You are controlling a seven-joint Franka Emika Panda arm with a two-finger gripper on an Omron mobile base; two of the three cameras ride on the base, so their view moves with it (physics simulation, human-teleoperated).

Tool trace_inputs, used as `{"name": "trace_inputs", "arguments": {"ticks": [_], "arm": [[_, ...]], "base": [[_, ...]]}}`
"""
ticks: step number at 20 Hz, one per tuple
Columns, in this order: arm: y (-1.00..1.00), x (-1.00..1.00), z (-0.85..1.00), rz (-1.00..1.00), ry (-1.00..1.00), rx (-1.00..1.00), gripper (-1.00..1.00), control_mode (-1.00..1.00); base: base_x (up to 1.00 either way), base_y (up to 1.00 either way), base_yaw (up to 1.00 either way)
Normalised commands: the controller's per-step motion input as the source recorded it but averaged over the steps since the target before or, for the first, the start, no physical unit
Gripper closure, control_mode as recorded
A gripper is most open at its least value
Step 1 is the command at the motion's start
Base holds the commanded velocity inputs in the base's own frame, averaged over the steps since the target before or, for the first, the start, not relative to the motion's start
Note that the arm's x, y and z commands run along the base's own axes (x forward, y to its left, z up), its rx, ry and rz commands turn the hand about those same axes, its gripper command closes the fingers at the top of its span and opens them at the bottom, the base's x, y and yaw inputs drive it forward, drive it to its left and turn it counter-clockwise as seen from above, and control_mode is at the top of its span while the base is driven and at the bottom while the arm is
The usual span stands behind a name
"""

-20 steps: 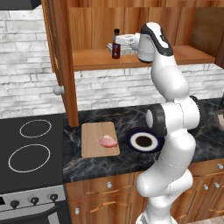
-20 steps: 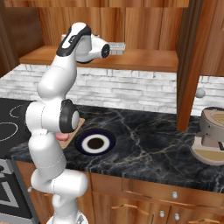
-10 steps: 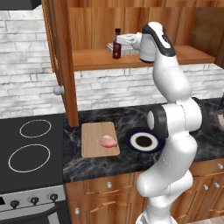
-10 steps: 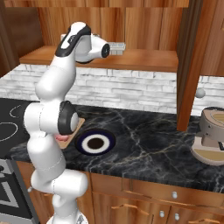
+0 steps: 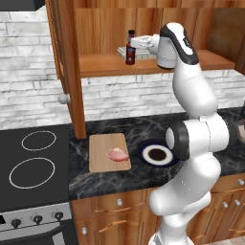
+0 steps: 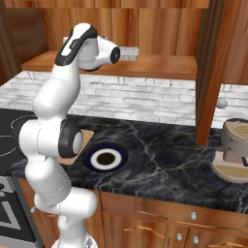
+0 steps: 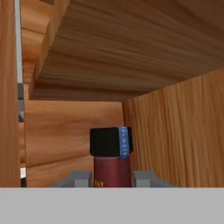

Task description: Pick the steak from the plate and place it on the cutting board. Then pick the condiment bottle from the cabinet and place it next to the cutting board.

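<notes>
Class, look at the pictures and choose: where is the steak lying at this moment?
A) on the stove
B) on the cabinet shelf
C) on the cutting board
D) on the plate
C: the steak lies on the cutting board, beside the plate, whose centre is bare.

One steak [image 5: 117, 154] is counted, lying on one cutting board [image 5: 109, 152]. One plate [image 5: 156, 154] is counted on the dark counter [image 6: 164, 164]. One condiment bottle [image 5: 130, 48] is counted on the shelf of one cabinet [image 5: 110, 64]. Two round burner rings [image 5: 32, 172] are seen on the stove [image 5: 33, 167]. Three stove knobs [image 5: 40, 219] are counted along its front edge. One round wooden-toned appliance [image 6: 233, 156] is counted at the far end of the counter. One gripper [image 5: 130, 44] is counted, with two fingers [image 7: 78, 178] seen flanking the bottle. Several small round drawer knobs [image 5: 118, 202] are seen below the counter; an exact count cannot be made.
</notes>
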Motion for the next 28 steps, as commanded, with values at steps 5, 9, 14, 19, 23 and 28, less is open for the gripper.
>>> {"name": "trace_inputs", "arguments": {"ticks": [5,9,14,19,23,28], "arm": [[0.00,-0.55,0.01,0.00,0.00,-0.03,1.00,-1.00],[0.00,-0.65,0.01,0.00,0.00,0.00,1.00,-1.00],[0.00,-0.61,0.07,0.00,0.00,0.00,1.00,-1.00],[0.00,-0.63,0.06,0.00,0.00,0.00,1.00,-1.00],[0.00,-0.63,0.05,0.00,0.00,0.00,1.00,-1.00],[0.00,-0.65,0.01,0.00,0.00,0.00,1.00,-1.00]], "base": [[0.00,0.00,0.00],[0.00,0.00,0.00],[0.00,0.00,0.00],[0.00,0.00,0.00],[0.00,0.00,0.00],[0.00,0.00,0.00]]}}
